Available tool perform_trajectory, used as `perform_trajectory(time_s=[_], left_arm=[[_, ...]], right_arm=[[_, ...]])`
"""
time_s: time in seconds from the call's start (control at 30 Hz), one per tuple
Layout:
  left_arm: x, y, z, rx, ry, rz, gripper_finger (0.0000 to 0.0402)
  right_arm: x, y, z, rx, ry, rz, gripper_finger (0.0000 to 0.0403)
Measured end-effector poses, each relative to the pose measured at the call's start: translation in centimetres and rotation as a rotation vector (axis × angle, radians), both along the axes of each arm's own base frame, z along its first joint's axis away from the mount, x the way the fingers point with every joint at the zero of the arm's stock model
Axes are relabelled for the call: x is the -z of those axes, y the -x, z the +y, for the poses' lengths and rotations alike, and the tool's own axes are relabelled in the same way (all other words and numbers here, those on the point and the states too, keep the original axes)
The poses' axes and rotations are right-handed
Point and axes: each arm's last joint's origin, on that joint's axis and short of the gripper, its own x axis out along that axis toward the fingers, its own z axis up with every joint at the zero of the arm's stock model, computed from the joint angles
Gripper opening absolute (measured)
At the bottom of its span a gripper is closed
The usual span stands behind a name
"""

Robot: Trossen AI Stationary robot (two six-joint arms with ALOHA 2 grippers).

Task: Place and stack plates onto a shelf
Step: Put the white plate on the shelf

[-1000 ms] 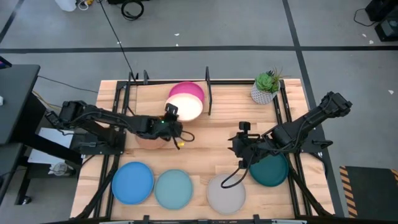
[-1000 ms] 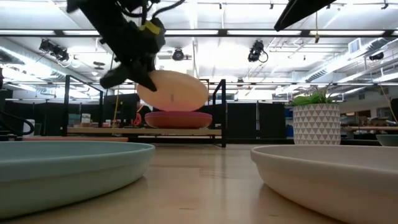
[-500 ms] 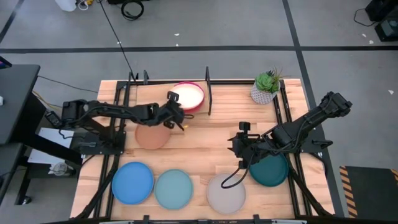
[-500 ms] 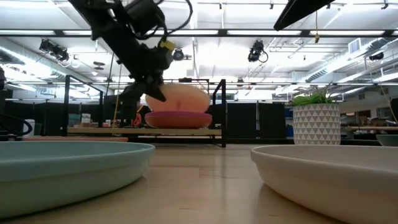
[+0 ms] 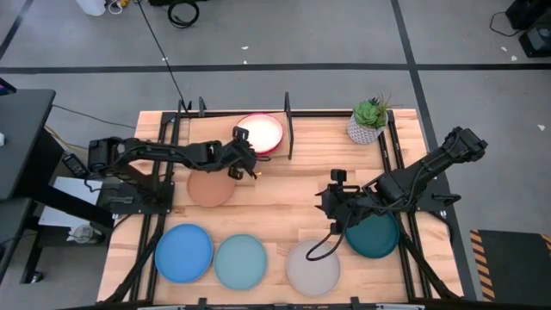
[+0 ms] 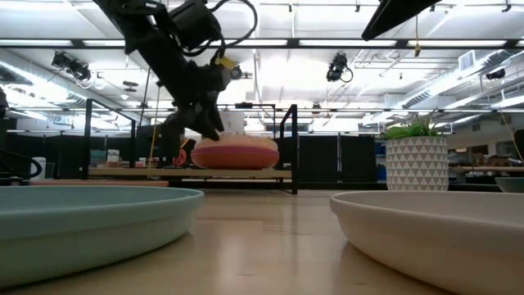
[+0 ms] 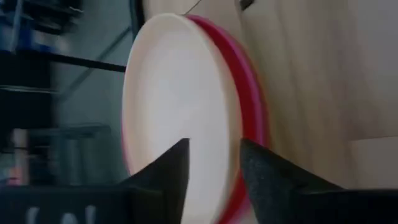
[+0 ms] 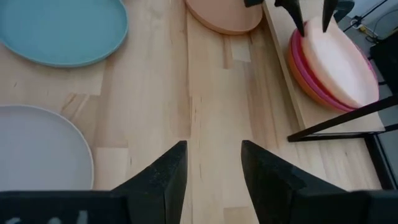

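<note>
resting on the magenta plate (image 5: 272, 143), the cream plate (image 5: 261, 131) now tops a small stack on the shelf (image 5: 194, 131), toward twelve o'clock of the tabletop (image 5: 284, 185); the right wrist view shows an orange plate (image 8: 297, 70) under both. the left gripper (image 5: 244, 158) sits at the stack's seven o'clock edge, and its wrist view shows the jaws spread with the cream rim between the fingers (image 7: 169, 174), not clearly pinching it. by my reading the set-down is done and the release is in hand.

five plates are left on the tabletop: the tan plate (image 5: 210, 187) just at six o'clock of the left gripper, the blue plate (image 5: 183, 252), pale blue plate (image 5: 240, 262) and grey plate (image 5: 312, 269) along the six o'clock edge, and the dark teal plate (image 5: 375, 234) near four o'clock, partly under the right arm. the right gripper (image 5: 332, 203) waits over bare wood beside the dark teal plate, jaws spread and holding nothing. a potted plant (image 5: 368, 121) stands near one o'clock, clear of the shelf.

these plates look stiff, light and matte, so a pinch across the raised rim should hold without much slip; they are shallow, so the lower finger must get under the lip. they may chip or clatter if dropped, and a plate tilted in the jaws could nudge the stack off centre.
</note>
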Motion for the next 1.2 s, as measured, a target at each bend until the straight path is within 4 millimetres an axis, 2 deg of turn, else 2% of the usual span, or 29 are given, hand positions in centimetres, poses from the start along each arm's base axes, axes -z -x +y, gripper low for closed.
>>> perform_trajectory(time_s=[0.13,0.3,0.4,0.57,0.7,0.87,1.0,1.13,1.2], left_arm=[[-1.6,0.1,0.1,0.009,0.170,-0.053,0.0187],[-2.5,0.0,-0.2,0.080,0.424,-0.116,0.0195],[-2.4,0.3,-0.4,0.086,0.441,-0.094,0.0187],[-2.6,0.5,0.4,0.021,0.304,-0.068,0.0181],[-3.1,0.4,3.8,-0.057,0.192,-0.146,0.0180],[-2.9,1.4,8.3,-0.238,0.261,-0.127,0.0180],[-2.8,3.1,11.1,-0.377,0.342,-0.207,0.0180],[-2.6,4.9,13.2,-0.552,0.440,-0.306,0.0180],[-2.2,5.2,13.9,-0.600,0.461,-0.314,0.0182]], right_arm=[[0.2,0.0,0.0,0.002,-0.008,0.002,0.0158],[2.8,0.1,0.0,-0.050,-0.078,0.060,0.0158],[4.0,0.3,-0.2,-0.040,-0.126,0.093,0.0158],[4.1,0.3,-0.2,-0.029,-0.137,0.081,0.0158],[3.9,-0.2,-0.2,-0.057,-0.111,0.040,0.0158],[3.7,-0.7,-0.9,-0.060,-0.110,0.017,0.0158],[3.8,-1.1,-1.5,-0.062,-0.088,0.028,0.0158],[4.0,-1.6,-2.0,-0.071,-0.065,0.032,0.0158],[3.9,-1.8,-2.3,-0.073,-0.059,0.022,0.0158]])
